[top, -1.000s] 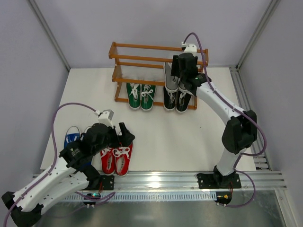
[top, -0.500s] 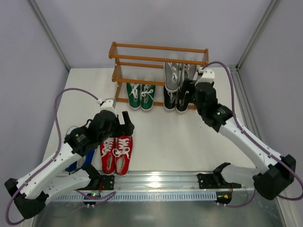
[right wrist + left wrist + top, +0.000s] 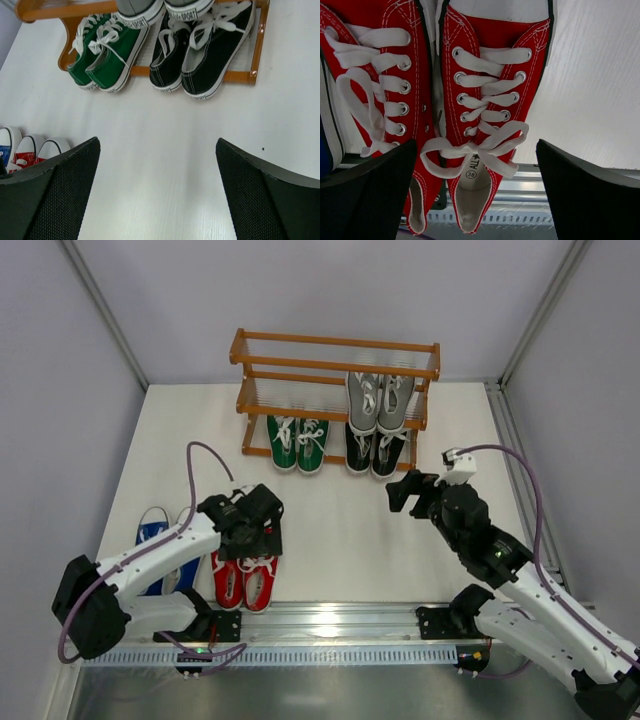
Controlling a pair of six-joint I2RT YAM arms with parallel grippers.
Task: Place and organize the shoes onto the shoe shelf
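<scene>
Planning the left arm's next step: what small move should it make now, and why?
Probably lower the left gripper and close its fingers on the red shoes: they lie on the table below its open fingers, and the shoe shelf has free room.

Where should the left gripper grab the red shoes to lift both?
Pinch the red shoes by their adjoining inner walls at the heel openings, from straight above. They lie upright side by side, openings up, so one finger of the left gripper could drop into each.

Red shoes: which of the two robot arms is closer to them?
Left. The left gripper hovers right above the red shoes; the right gripper is well off to the side, nearer the shoe shelf.
</scene>
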